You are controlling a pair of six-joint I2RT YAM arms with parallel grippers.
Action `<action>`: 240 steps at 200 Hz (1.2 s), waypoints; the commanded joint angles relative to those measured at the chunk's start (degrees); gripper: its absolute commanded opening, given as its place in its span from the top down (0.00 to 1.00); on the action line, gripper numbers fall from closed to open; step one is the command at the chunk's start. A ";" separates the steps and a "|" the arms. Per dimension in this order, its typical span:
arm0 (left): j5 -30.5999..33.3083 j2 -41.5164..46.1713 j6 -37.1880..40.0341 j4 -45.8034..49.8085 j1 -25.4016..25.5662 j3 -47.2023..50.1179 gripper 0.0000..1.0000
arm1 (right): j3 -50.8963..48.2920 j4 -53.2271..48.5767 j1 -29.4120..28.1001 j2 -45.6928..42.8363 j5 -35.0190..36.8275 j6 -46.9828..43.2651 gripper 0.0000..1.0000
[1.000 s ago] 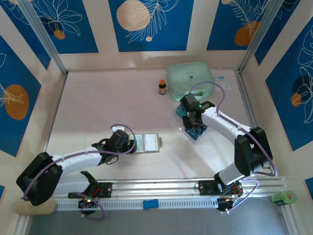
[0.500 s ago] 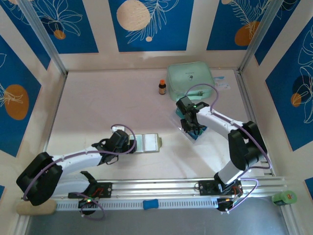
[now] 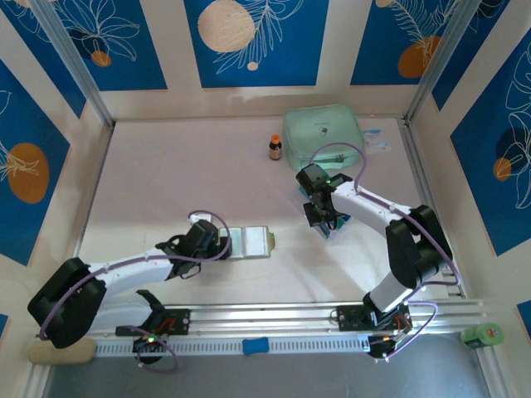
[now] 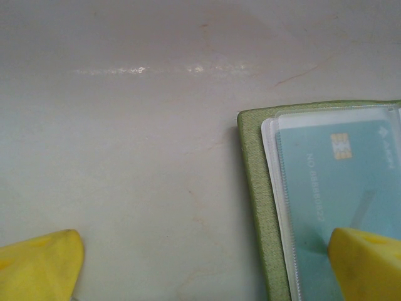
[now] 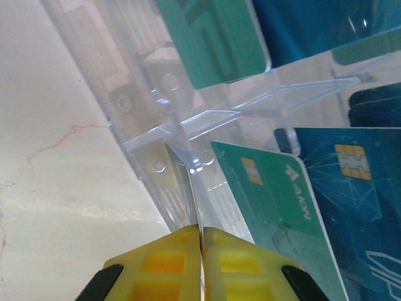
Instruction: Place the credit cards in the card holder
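Near the pale, smooth tabletop's [image 3: 166,182] near edge, the left gripper [image 4: 200,268] is standing wide open over the unfolded olive-green card holder [image 4: 254,207]. Right of centre, the right gripper [image 5: 201,241] is sitting fully closed at the clear plastic tray [image 5: 156,125] of teal-blue credit cards [image 5: 276,194]. The cards look thin, stiff and slick, and are probably best pinched by an edge. Blue-patterned walls [image 3: 257,41] are enclosing the tabletop.

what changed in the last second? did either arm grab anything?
The right gripper dipped slightly at the clear tray's edge and shut; a thin edge sits between its tips, card or tray wall I cannot tell. Its elbow swung in too. Unchanged: the left gripper, open over the card holder with a teal card in its pocket; the mint case; the small bottle.
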State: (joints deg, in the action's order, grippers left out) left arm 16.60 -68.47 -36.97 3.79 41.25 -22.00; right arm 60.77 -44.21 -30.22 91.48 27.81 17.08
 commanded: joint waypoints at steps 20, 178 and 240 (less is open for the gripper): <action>0.80 0.11 0.05 -0.42 -0.48 0.20 0.00 | -0.85 0.69 -1.15 -1.37 -2.76 -3.41 0.99; 2.78 0.74 0.14 1.98 -0.50 -0.65 0.00 | -2.94 19.36 -7.93 -13.85 -25.38 14.22 1.00; 2.79 0.49 -0.01 2.97 -0.48 -0.94 0.00 | -19.96 56.18 -10.72 -9.80 -34.98 32.36 1.00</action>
State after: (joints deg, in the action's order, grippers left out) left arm 18.33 -68.31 -36.97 5.15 41.25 -22.02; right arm 43.99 -6.15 -38.98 79.66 -2.37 40.66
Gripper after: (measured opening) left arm 0.996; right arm 0.054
